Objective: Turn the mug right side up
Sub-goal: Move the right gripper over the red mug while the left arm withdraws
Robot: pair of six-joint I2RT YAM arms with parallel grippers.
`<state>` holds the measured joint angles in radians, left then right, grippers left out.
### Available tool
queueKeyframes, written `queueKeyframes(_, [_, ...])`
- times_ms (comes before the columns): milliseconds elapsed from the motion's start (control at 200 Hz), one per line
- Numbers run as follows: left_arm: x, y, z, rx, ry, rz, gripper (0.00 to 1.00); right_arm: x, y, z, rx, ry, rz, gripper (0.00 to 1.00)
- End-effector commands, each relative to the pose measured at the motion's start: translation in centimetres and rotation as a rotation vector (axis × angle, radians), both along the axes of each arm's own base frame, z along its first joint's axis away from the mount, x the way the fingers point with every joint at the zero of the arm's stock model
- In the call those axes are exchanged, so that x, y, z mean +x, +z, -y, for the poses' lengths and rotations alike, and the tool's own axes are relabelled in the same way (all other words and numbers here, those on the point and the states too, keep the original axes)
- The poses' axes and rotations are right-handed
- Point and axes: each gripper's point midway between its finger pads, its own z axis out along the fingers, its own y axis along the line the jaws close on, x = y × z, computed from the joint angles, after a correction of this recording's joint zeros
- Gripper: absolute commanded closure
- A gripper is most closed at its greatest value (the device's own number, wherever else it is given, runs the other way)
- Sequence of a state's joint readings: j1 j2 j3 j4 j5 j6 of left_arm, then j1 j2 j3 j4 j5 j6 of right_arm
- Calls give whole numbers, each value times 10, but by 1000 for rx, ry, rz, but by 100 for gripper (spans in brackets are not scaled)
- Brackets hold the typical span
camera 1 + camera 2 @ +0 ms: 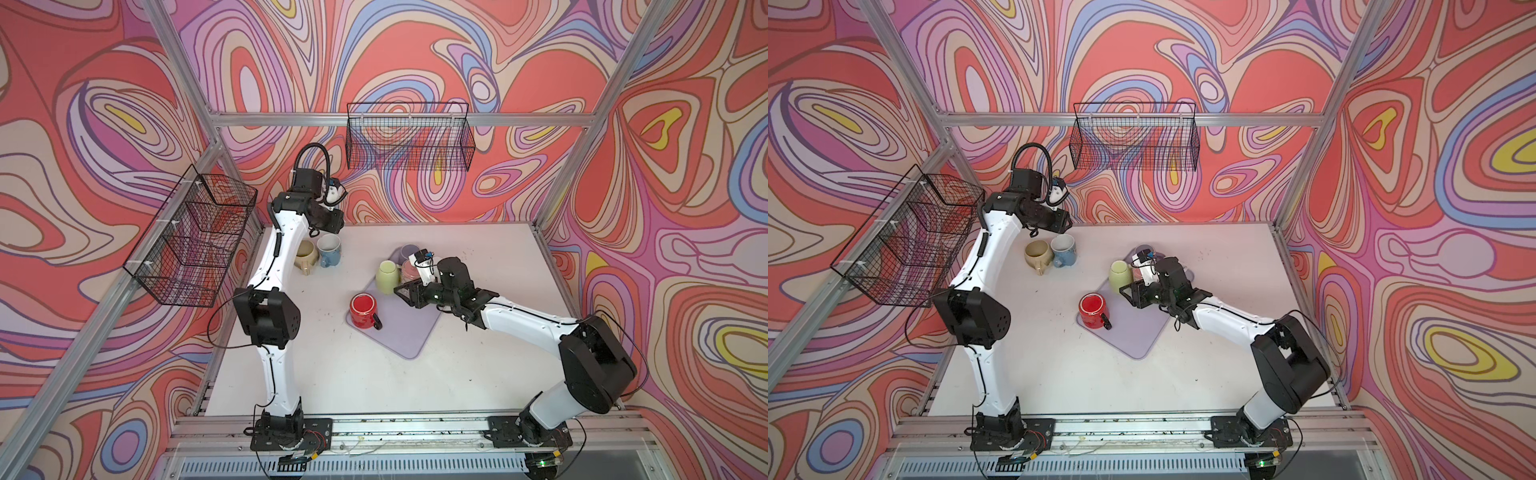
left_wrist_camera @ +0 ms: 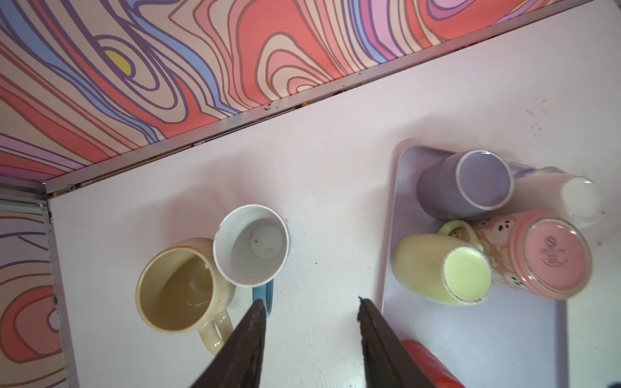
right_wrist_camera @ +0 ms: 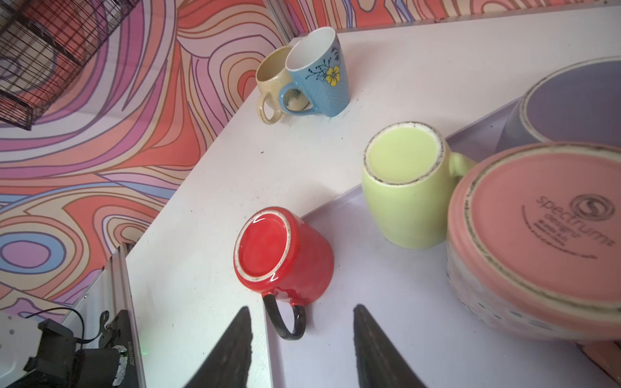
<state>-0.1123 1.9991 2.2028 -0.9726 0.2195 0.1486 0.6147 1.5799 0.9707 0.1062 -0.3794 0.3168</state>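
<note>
Red mug (image 3: 282,255) upside down on the tray (image 3: 386,319), left corner; right gripper (image 3: 302,307) near its handle, fingers apart, empty; left gripper (image 2: 309,299) fingers apart, empty.

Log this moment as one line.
upright: beige mug, blue mug | red mug: inverted on tray | left gripper: open, empty | right gripper: open, near red mug handle

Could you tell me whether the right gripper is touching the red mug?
Apart. The right wrist view shows a gap on both sides between the open right gripper and the handle of the red mug.
</note>
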Motion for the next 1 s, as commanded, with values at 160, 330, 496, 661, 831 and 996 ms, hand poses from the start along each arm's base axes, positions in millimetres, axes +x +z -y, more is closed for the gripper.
queueKeyframes(160, [-46,38,10,-23,-17,93,51,-10,-8,-3,-128,65,41,45])
queueKeyframes(330, [-90,40,28,-11,-102,155,50,-20,-6,-10,-195,107,73,43])
queueKeyframes(496, [-137,28,33,-13,-127,166,50,-25,-10,-15,-240,109,87,39])
queueKeyframes(661, [-186,11,43,-124,-192,198,50,-35,-22,-31,-279,155,75,33])
queueKeyframes(831, [-213,-13,45,-183,-195,159,50,-45,-43,-48,-326,212,40,28])
queueKeyframes(996, [-230,-26,41,-208,-180,169,50,-50,-81,-58,-405,225,13,24])
